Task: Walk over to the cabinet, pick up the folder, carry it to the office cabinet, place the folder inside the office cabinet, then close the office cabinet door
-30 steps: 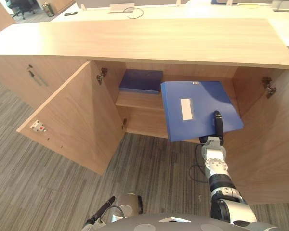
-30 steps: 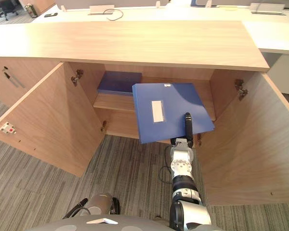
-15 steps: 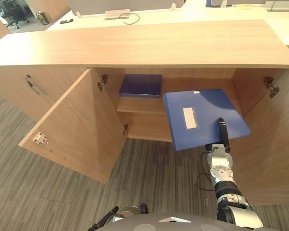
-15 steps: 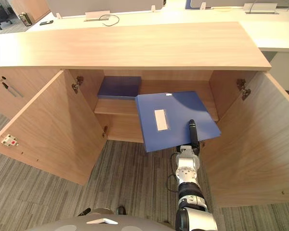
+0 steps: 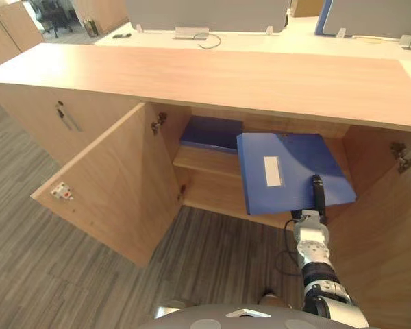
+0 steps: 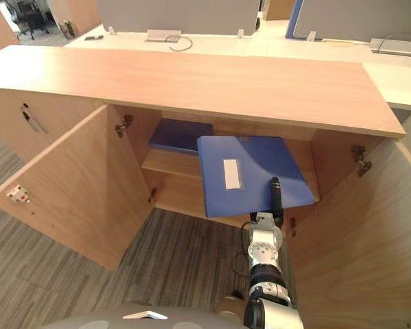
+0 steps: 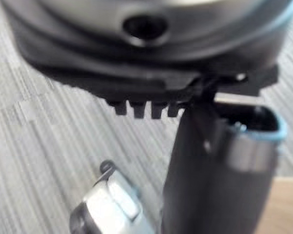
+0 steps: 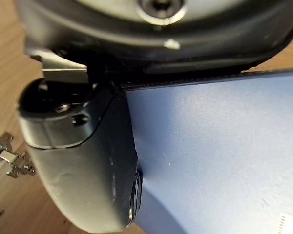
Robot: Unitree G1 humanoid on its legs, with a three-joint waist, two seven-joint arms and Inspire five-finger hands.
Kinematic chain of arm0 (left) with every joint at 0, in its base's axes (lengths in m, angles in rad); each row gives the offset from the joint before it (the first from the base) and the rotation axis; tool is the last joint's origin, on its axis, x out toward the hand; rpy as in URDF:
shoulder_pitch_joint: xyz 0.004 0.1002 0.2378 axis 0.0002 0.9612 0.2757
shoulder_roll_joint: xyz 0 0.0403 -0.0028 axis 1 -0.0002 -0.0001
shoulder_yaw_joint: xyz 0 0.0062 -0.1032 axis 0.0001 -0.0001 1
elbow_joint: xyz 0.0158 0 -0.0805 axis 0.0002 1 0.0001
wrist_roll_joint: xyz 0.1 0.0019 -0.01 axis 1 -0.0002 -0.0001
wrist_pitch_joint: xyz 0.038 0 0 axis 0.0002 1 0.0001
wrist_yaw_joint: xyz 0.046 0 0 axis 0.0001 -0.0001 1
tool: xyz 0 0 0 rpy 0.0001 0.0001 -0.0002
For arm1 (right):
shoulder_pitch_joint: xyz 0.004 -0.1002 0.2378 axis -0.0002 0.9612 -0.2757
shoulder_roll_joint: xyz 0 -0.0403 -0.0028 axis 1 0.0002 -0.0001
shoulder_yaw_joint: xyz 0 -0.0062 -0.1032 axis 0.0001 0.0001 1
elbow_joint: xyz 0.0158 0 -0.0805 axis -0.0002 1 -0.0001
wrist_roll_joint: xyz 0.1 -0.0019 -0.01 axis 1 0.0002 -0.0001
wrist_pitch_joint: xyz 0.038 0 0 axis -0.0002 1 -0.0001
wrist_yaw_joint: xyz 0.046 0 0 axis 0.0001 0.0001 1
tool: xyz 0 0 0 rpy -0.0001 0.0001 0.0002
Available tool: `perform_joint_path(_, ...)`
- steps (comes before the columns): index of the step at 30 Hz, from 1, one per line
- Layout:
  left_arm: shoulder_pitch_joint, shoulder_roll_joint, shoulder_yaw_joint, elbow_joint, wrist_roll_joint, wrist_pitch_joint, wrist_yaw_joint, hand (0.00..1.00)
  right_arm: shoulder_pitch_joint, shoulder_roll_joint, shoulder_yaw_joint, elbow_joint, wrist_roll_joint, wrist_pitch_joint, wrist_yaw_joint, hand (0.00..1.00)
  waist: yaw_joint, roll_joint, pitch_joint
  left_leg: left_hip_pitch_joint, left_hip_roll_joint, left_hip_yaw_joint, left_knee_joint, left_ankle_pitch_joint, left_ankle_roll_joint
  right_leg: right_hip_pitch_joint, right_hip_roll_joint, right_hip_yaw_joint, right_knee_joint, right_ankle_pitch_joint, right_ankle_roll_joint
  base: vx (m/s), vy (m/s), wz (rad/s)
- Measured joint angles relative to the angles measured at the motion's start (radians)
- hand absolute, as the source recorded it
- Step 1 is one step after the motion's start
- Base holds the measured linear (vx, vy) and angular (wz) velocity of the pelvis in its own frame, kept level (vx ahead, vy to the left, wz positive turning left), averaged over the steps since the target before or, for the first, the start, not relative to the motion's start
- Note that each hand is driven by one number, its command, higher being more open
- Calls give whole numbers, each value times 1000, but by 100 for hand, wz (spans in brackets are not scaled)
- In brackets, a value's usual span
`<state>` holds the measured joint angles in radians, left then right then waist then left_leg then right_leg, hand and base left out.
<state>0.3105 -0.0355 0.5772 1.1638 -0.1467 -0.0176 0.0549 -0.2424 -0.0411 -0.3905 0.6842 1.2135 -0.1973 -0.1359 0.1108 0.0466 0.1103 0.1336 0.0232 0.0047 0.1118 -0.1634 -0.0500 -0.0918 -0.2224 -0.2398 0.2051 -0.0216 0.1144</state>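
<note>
I hold a blue folder [image 5: 288, 171] with a white label flat in front of the open office cabinet [image 5: 226, 79]; its far edge reaches in over the inner shelf [image 5: 202, 159]. My right hand [image 5: 318, 195] is shut on the folder's near right corner, and the thumb [image 8: 83, 161] lies on its blue cover [image 8: 219, 146]. The rest of that hand is hidden underneath. A second blue folder [image 6: 181, 135] lies on the shelf at the back left. My left hand [image 7: 215, 170] hangs low over the carpet.
Both cabinet doors stand open: the left door [image 5: 109, 178] swings out towards me, and the right door [image 6: 356, 240] is close beside my right arm. A desk [image 6: 212, 44] with cables lies behind the cabinet top. Grey striped carpet [image 5: 61, 267] covers the floor.
The camera has moved, so the whole view has shifted. The folder has gone forward with my right hand, further into the cabinet opening and over the shelf.
</note>
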Motion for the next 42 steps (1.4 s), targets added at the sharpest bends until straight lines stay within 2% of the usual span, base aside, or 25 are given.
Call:
perform_joint_path(1, 2, -8, 18, 0, 0, 0, 0, 100, 15, -5, -16, -20, 0, -13, 0, 0, -1, 9, -6, -5, 31, -16, -15, 4, -18, 27, 35, -27, -56, 17, -10, 92, -145, 22)
perform_joint_path(4, 5, -6, 30, 1, 0, -1, 3, 100, 29, -25, -33, -32, 0, -36, 0, 0, 1, 8, -9, -4, 76, -43, -34, 12, -34, 79, 88, -69, -144, 59, -35, 150, -163, 23)
perform_joint_path(12, 2, 10, 31, -27, 28, 2, 0, 100, 30, -44, -32, -32, -1, -36, 1, 0, 1, 0, -18, -25, 93, -84, -67, 12, -40, 110, 122, -118, -245, 85, -42, 121, -26, 16)
perform_joint_path(14, -2, 44, 38, -44, 41, 4, -15, 100, 30, -37, -26, -32, -1, -33, 4, 0, 3, 0, -18, -27, 94, -84, -59, 11, -41, 115, 122, -116, -246, 85, -43, 114, 28, 8)
perform_joint_path(15, -9, 65, 58, -57, 41, 3, -23, 100, 30, -33, -26, -32, -1, -33, 7, 0, 1, 0, -18, -33, 93, -83, -36, 4, -52, 124, 122, -114, -246, 85, -43, 110, 40, 13)
perform_joint_path(16, -15, 84, 72, -69, 41, 0, -29, 100, 30, -32, -27, -32, 0, -33, 9, 0, 0, -2, -17, -48, 93, -84, 2, -6, -62, 132, 120, -114, -245, 84, -44, 65, 33, 18)
perform_joint_path(18, -34, 130, 117, -74, 45, -15, -42, 100, 29, -24, -29, -34, 0, -33, 11, 0, 0, -14, -12, -115, 92, -80, 168, -35, -54, 153, 119, -112, -243, 70, -63, 23, 17, 17)
perform_joint_path(20, -44, 160, 153, -74, 66, -25, -45, 100, 30, -13, -29, -47, 0, -33, 12, 0, 1, -27, 0, -175, 96, -50, 333, -43, -45, 182, 122, -112, -243, 51, -67, 21, -23, 7)
perform_joint_path(21, -44, 172, 180, -73, 79, -24, -46, 100, 30, -8, -29, -66, 0, -32, 14, 0, 1, -17, 7, -218, 128, -8, 458, -42, -44, 207, 140, -112, -243, 38, -69, 42, -51, -5)
perform_joint_path(22, -44, 176, 197, -69, 79, -24, -46, 100, 30, -8, -30, -77, 0, -32, 17, 0, 4, -8, 12, -237, 153, 24, 531, -33, -28, 227, 155, -110, -244, 29, -76, 57, -30, -9)
perform_joint_path(23, -44, 182, 213, -52, 81, -23, -48, 100, 31, -8, -33, -86, -1, -33, 17, 0, 15, -9, 16, -258, 171, 47, 601, -1, 16, 247, 157, -105, -245, 14, -83, 58, -6, -7)
perform_joint_path(24, -45, 182, 216, -46, 82, -22, -49, 100, 31, -10, -33, -88, -8, -33, 17, 0, 16, -17, 19, -272, 176, 56, 632, 18, 28, 252, 155, -102, -244, 10, -85, 53, 2, -7)
perform_joint_path(25, -45, 177, 218, -27, 86, -16, -59, 100, 31, -12, -33, -95, -22, -37, 17, 0, 22, -29, 23, -287, 178, 62, 636, -29, 23, 250, 153, -95, -244, -2, -101, 44, -4, -4)
perform_joint_path(26, -44, 170, 218, -11, 89, 1, -71, 100, 31, -15, -38, -108, -22, -39, 17, 0, 21, -28, 30, -304, 168, 60, 591, -79, 22, 248, 152, -92, -246, -7, -108, 45, 9, -8)
perform_joint_path(27, -43, 165, 218, 5, 101, 6, -75, 100, 31, -15, -44, -110, -21, -39, 17, 0, 23, -33, 35, -306, 142, 53, 513, -95, 17, 247, 140, -87, -245, -6, -107, 62, 63, -11)
perform_joint_path(28, -28, 153, 218, 7, 114, 16, -78, 100, 31, -13, -51, -110, -20, -39, 17, 0, 26, -36, 38, -302, 103, 43, 376, -83, 7, 242, 120, -83, -239, -9, -97, 52, 80, -16)
perform_joint_path(29, -19, 145, 218, 8, 116, 20, -79, 100, 32, -14, -53, -110, -20, -39, 17, 0, 25, -38, 40, -302, 89, 32, 305, -61, 5, 237, 115, -82, -233, -12, -92, 71, 143, -22)
perform_joint_path(30, 2, 127, 218, 9, 117, 22, -81, 100, 31, -20, -56, -110, -20, -40, 17, 0, 25, -10, 31, -298, 80, 10, 189, -2, -3, 227, 115, -74, -220, -22, -75, 60, 142, -22)
perform_joint_path(31, 13, 118, 218, 9, 117, 22, -80, 100, 34, -25, -56, -110, -20, -40, 17, 0, 27, 7, 27, -292, 77, -3, 161, 58, -12, 221, 119, -63, -215, -28, -66, 97, 209, -42)
perform_joint_path(32, 27, 117, 222, 10, 117, 22, -78, 100, 45, -15, -53, -109, -19, -40, 16, 0, 39, -1, 23, -267, 58, 11, 136, 81, -14, 224, 99, -39, -211, -31, -52, 160, 200, -32)
perform_joint_path(33, 33, 118, 223, 8, 117, 19, -78, 100, 51, -5, -48, -111, -19, -40, 16, 0, 40, -15, 15, -251, 31, 23, 102, 86, -4, 229, 74, -32, -212, -30, -34, 187, 178, -25)
perform_joint_path(36, 20, 114, 219, 2, 124, 18, -82, 100, 53, -1, -32, -111, -20, -37, 16, 0, 38, -20, 6, -207, -23, 56, 41, 111, 37, 233, 18, -26, -207, -34, -2, 179, 135, -7)
perform_joint_path(39, -6, 111, 160, -9, 128, 17, -74, 100, 53, 2, -4, -113, -20, -32, 17, 0, 42, -14, 3, -177, -45, 76, -11, 124, 52, 232, -2, -6, -217, -28, 7, 148, 98, -18)
perform_joint_path(40, -28, 100, 102, -30, 125, 14, -70, 100, 54, 14, 18, -113, -19, -21, 18, 0, 44, -13, 2, -159, -50, 89, -40, 129, 54, 232, -7, 2, -224, -23, 15, 73, 22, -22)
perform_joint_path(42, -57, 73, 55, -42, 113, 12, -71, 100, 56, 31, 34, -113, -19, -15, 17, 0, 34, -14, 1, -146, -50, 94, -56, 129, 54, 233, -8, 2, -223, -21, 18, 83, -4, -17)
